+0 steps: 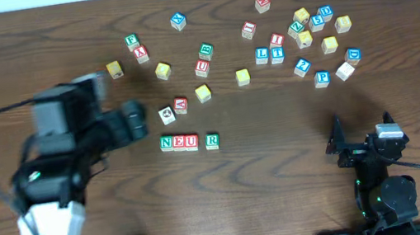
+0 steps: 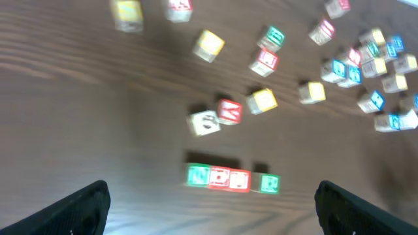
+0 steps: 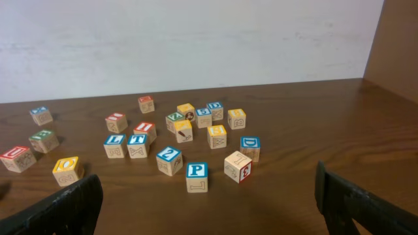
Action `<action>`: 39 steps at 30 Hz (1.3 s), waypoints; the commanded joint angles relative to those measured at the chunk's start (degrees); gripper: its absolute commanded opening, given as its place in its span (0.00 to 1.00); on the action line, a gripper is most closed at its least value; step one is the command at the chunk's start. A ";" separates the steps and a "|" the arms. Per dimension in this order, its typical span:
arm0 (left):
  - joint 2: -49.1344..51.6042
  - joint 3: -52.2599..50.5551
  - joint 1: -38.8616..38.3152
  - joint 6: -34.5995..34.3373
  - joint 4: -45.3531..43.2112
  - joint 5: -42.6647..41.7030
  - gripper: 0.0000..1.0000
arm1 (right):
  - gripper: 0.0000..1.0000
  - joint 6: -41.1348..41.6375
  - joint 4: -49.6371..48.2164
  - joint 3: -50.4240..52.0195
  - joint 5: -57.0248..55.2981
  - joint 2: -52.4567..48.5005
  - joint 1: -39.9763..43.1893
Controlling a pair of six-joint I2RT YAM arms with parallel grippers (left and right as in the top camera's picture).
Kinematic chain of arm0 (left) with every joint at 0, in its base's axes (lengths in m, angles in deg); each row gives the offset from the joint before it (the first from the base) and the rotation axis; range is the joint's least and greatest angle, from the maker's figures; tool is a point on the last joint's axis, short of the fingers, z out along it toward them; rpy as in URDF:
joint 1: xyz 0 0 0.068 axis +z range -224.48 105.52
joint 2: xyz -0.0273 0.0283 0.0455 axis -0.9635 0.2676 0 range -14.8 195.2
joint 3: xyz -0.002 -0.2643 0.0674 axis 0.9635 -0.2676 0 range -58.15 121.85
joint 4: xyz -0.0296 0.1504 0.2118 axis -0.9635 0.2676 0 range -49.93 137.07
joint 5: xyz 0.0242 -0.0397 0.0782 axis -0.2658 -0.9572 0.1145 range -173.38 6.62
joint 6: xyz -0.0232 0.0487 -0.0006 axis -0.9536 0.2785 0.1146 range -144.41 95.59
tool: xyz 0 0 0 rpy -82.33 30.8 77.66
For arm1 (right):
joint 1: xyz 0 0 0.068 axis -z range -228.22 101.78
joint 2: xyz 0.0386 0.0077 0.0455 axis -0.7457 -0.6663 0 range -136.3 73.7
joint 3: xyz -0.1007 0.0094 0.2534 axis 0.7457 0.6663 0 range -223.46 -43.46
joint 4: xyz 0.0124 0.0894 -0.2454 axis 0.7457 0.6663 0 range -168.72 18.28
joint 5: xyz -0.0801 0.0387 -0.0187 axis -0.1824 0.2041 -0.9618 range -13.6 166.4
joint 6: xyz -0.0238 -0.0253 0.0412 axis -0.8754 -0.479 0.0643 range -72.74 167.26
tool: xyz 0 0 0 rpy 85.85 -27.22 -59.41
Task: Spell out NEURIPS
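On the dark wooden bench [image 1: 285,173] the NEU cubes [image 1: 179,143] and the R cube [image 1: 212,140] form a row, while the left pincer [image 2: 210,194] and right pincer [image 1: 360,122] both gape apart.

Matt grained wood table [image 1: 16,46], pale wooden cubes [image 3: 196,176]

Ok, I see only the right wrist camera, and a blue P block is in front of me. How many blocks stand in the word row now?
Observer: Four. The row reads N, E, U touching, then the R block after a small gap.
Operator: Where is the left gripper?
Observer: The left gripper hovers left of the row and a little beyond it, open, holding nothing.
Operator: And my P block against the row?
Observer: The P block lies right of the row, farther from the robot, ahead and slightly left of the right gripper.
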 commanded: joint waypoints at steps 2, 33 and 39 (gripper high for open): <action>-1.86 1.22 7.56 11.15 3.74 -10.34 0.98 | 0.99 -0.46 0.26 0.09 -0.09 0.13 -0.07; -0.48 1.22 10.03 20.59 5.18 4.39 0.99 | 0.99 -0.46 0.09 0.09 -0.04 0.13 -0.09; -0.46 1.22 10.03 20.59 5.18 4.39 0.99 | 0.99 0.87 -5.40 0.00 13.44 0.11 -0.09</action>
